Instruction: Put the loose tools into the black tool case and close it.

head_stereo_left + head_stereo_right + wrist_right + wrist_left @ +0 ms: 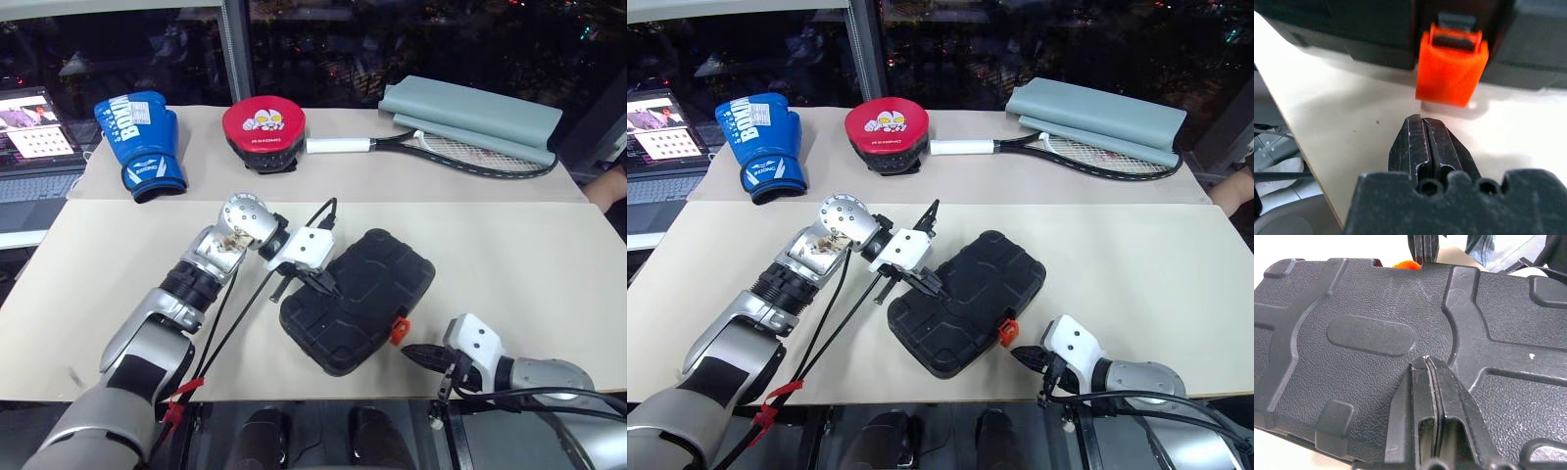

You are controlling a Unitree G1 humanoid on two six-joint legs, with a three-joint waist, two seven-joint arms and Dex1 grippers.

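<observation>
The black tool case [358,299] lies shut on the pale worktop [529,264] in front of me, ribbed shell up, its orange latch [399,329] on the edge facing my right side. My left fingers [331,285] are pressed together, tips resting on the case's lid. My right fingers [415,353] are closed too, empty, low over the worktop and just short of the latch. Behind lie a blue boxing glove [142,142], a red pad [263,132] and a racket [441,149].
</observation>
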